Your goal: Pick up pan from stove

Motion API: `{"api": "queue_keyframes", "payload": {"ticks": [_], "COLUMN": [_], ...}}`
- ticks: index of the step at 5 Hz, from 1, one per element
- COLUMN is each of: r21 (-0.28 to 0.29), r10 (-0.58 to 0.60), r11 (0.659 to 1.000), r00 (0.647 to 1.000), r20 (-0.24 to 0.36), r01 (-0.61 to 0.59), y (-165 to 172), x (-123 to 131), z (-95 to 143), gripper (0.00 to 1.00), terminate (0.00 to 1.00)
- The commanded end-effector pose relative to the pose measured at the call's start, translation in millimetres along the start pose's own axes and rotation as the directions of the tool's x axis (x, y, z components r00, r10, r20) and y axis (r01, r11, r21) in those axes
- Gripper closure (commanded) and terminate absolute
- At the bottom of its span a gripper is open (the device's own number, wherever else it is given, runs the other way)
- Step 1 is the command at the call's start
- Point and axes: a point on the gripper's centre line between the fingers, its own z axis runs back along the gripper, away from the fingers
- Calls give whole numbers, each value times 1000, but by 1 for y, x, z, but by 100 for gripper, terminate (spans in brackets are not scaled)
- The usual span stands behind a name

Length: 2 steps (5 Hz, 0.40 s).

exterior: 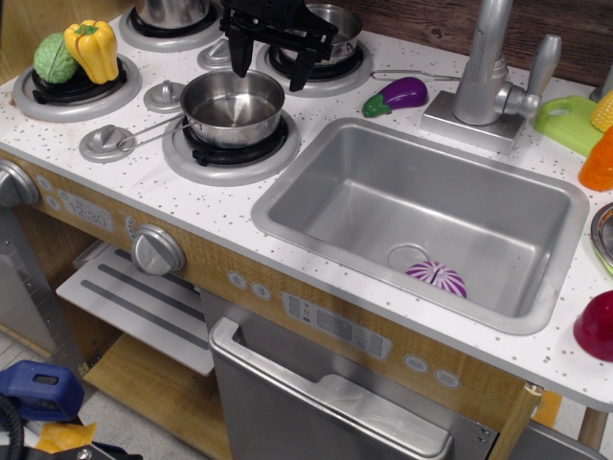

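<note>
The pan, a small shiny steel saucepan, sits upright on the front right burner of the white speckled stove. Its thin wire handle points left. My black gripper hangs above and just behind the pan, its fingers spread open and empty, pointing down. A smaller steel pot sits on the back right burner, partly hidden behind the gripper. A bigger steel pot sits on the back middle burner.
A yellow pepper and green vegetable sit on the left burner. A purple eggplant lies by the faucet. The steel sink holds a purple slice. Toy food stands at right.
</note>
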Motion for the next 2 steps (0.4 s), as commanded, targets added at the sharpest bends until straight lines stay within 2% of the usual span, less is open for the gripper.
{"api": "queue_keyframes", "payload": {"ticks": [1,2], "r21": [0,-20], "r10": [0,6], "r11": [1000,1000], "r00": [1000,1000], "r20": [0,2], "r01": [0,-6], "y": [0,-1], "x": [0,0], "z": [0,-5], "gripper": [0,0], "terminate": [0,0]}}
